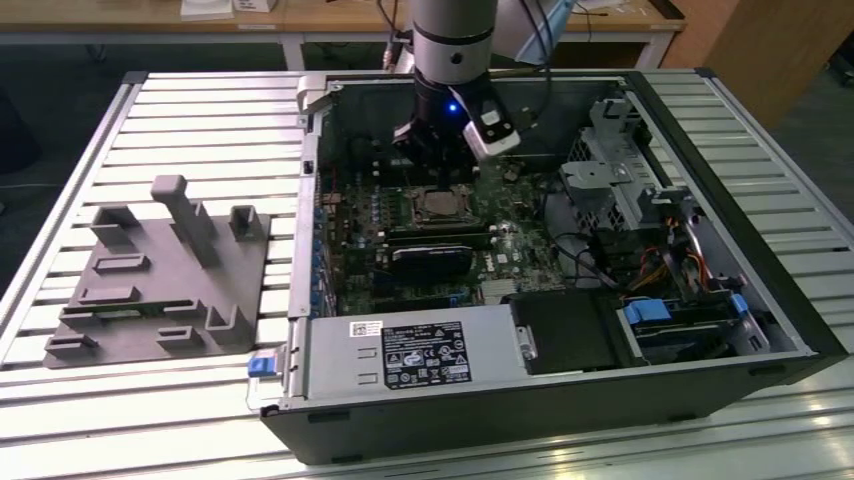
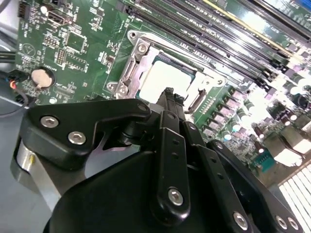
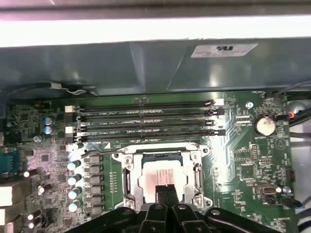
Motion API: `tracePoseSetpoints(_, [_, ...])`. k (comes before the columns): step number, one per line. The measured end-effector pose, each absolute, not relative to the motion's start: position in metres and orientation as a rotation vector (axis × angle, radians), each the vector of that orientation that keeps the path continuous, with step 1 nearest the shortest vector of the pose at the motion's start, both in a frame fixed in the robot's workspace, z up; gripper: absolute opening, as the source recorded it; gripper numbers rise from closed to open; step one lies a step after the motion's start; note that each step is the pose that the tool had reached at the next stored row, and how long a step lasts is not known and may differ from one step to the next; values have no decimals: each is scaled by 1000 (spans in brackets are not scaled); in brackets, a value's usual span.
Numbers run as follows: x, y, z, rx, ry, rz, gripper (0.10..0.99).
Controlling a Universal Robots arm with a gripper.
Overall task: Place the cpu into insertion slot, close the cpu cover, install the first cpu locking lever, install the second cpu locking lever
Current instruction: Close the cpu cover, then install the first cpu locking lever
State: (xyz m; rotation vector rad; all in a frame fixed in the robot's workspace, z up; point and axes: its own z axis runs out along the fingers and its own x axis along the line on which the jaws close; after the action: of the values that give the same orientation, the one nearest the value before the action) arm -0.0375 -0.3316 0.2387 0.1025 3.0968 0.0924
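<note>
Silvery metal is framing the cpu (image 3: 163, 174), which is lying flat in the insertion slot (image 3: 116, 156) on the green circuit board (image 3: 243, 160). The cpu cover (image 3: 130, 180) is looking folded down around it, with the pale chip face showing through its open centre. In both wrist views the black fingers (image 3: 160, 195) are pressing together with nothing between them, their tips hovering right at one edge of the chip. Whether they are touching it I cannot tell. Placing seems done and the cover seems down, so I am judging the work to be sitting at the locking levers, though I cannot tell whether either is latched. That step is calling for a steady push from closed tips, not a grasp, while keeping clear of the memory slots (image 3: 146, 121) just beside the socket.
</note>
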Motion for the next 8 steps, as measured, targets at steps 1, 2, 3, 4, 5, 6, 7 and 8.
tracePoseSetpoints(1, [-38,-332,241,102,3097,92,106])
tracePoseSetpoints(2, [-38,-332,243,103,3097,92,106])
tracePoseSetpoints(3, [-37,-332,243,103,3097,92,106])
tracePoseSetpoints(4, [-37,-332,244,102,3097,93,106])
tracePoseSetpoints(5, [-37,-332,244,102,3097,93,106])
tracePoseSetpoints(6, [-37,-332,244,103,3097,93,106])
tracePoseSetpoints(7, [-37,-332,244,102,3097,92,106])
tracePoseSetpoints(8, [-38,-332,244,103,3097,92,106])
